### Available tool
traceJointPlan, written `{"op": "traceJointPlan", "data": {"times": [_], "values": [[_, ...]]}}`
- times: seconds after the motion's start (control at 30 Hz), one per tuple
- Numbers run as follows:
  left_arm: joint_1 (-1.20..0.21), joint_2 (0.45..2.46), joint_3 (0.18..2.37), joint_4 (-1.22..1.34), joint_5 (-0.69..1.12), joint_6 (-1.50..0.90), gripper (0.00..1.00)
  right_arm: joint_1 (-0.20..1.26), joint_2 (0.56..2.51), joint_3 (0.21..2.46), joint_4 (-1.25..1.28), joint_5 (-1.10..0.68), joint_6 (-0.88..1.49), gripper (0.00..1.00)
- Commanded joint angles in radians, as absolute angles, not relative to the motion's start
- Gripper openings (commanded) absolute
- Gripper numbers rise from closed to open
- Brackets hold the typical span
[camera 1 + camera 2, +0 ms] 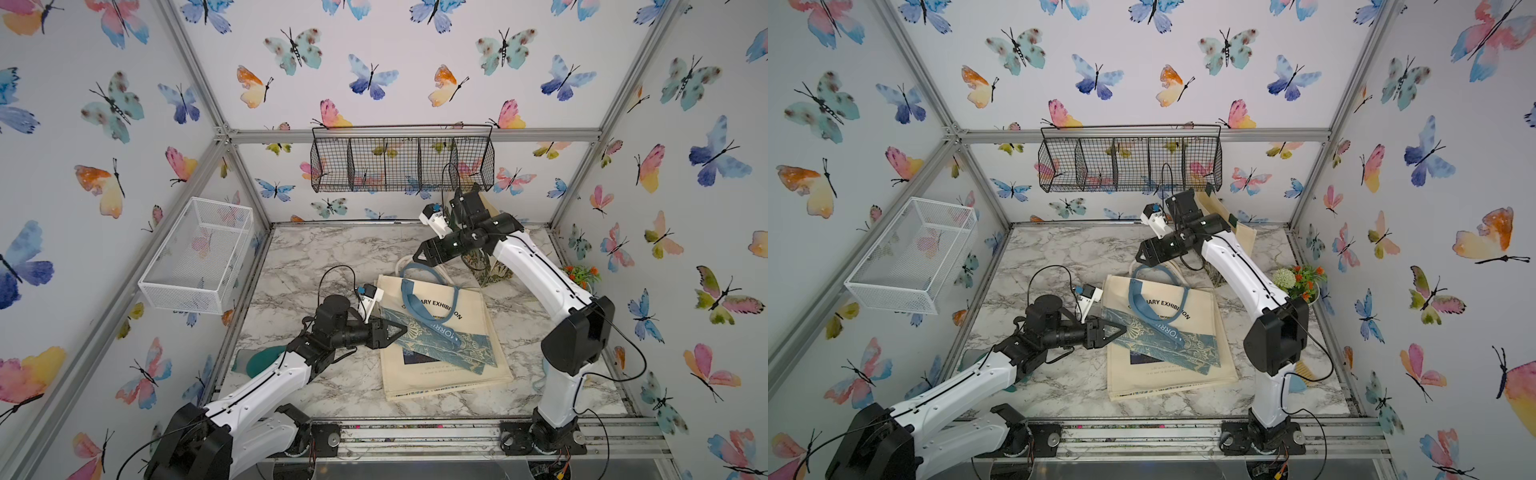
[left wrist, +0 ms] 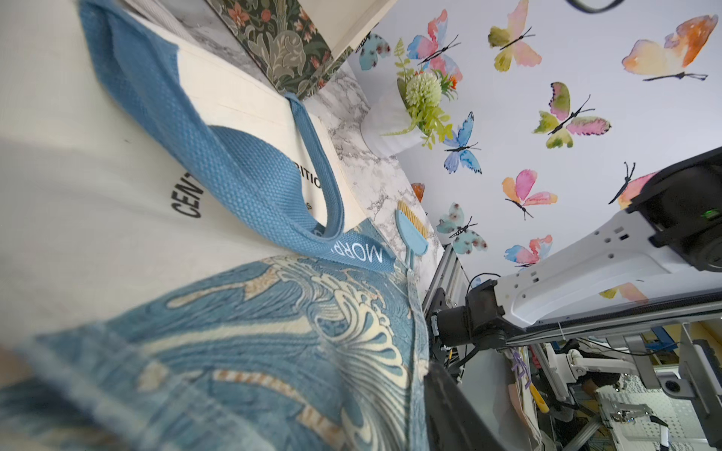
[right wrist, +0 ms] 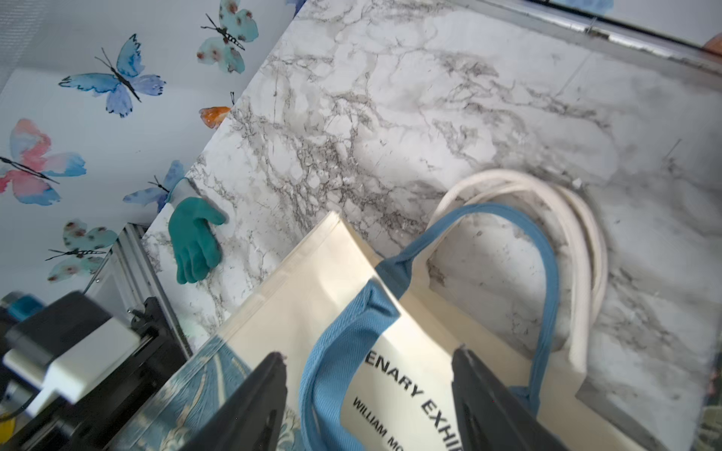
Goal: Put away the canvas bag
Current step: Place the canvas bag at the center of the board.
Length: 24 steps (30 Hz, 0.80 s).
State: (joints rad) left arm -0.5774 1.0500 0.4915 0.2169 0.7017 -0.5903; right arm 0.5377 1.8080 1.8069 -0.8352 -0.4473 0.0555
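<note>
1. The left gripper (image 1: 395, 332) is set at the edge of the canvas bag (image 1: 419, 376); its jaws are part open.
2. The bag is laid flat on the table (image 1: 316, 257), unstowed.
3. The right gripper (image 3: 367, 353) is held spread over the blue handle (image 3: 547, 273), likely for lifting.

The left arm is extended low, forearm near level, left tool (image 1: 397, 331) pointing across toward the right arm; its jaws are part open. The right arm is raised at the elbow, wrist bent, right tool (image 3: 367, 384) angled downward, jaws apart.

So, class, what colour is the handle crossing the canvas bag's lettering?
Blue handle, clearest in the right wrist view.
</note>
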Motion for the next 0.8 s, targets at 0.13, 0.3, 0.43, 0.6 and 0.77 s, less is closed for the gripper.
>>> {"op": "traceJointPlan", "data": {"times": [0.13, 0.3, 0.43, 0.6, 0.77], "values": [[-0.615, 1.011, 0.365, 0.292, 0.751, -0.691, 0.58, 0.543, 1.613, 1.455, -0.741, -0.428, 0.098, 0.7], [-0.617, 0.905, 0.38, 0.069, 0.612, -0.66, 0.59, 0.539, 1.5, 1.262, -0.706, -0.314, 0.143, 0.71], [-0.618, 0.867, 0.378, -0.01, 0.597, -0.65, 0.59, 0.518, 1.423, 1.117, -0.653, -0.344, 0.197, 0.69], [-0.622, 0.873, 0.332, 0.023, 0.626, -0.673, 0.59, 0.504, 1.353, 0.974, -0.561, -0.458, 0.267, 0.68], [-0.625, 0.865, 0.306, -0.025, 0.632, -0.657, 0.59, 0.479, 1.291, 0.886, -0.464, -0.541, 0.355, 0.65]]}}
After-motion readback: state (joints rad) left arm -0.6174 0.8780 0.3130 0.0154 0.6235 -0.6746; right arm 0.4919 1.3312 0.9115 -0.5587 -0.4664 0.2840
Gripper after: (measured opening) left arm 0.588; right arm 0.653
